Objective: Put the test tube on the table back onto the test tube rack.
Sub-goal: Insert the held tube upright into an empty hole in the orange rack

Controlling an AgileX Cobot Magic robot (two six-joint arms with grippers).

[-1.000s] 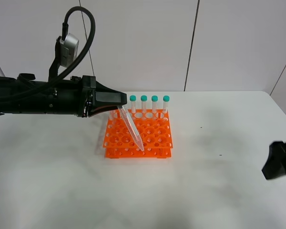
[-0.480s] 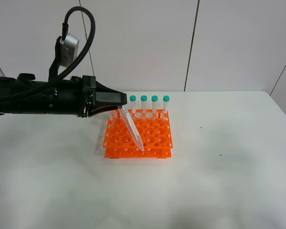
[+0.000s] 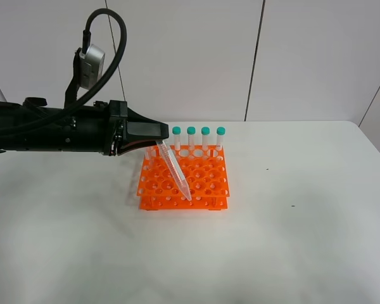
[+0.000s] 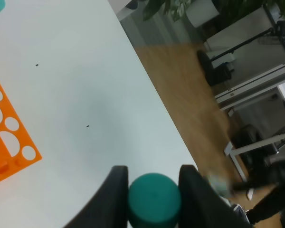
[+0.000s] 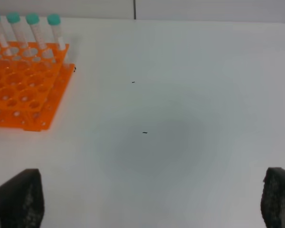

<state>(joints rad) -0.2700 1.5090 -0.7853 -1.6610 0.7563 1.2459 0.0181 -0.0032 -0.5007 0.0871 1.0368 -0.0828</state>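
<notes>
My left gripper (image 3: 159, 143) is shut on the teal cap of a clear test tube (image 3: 175, 172). The tube hangs tilted, its pointed tip in the air above the orange test tube rack (image 3: 209, 185) on the white table (image 3: 291, 240). In the left wrist view the cap (image 4: 154, 199) sits between the two dark fingers (image 4: 115, 192), with the rack's corner (image 4: 7, 142) beside it. Several capped tubes (image 3: 198, 136) stand in the rack's back row. My right gripper (image 5: 147, 190) is open and empty, out of the high view; its view shows the rack (image 5: 23, 90) far off.
The table's right edge (image 4: 147, 90) runs diagonally across the left wrist view, with floor and furniture beyond. A white wall stands behind the table. Small dark specks (image 5: 144, 132) mark the tabletop.
The right gripper has pulled back off the lower right edge of the high view. The left gripper and its tube have not moved.
</notes>
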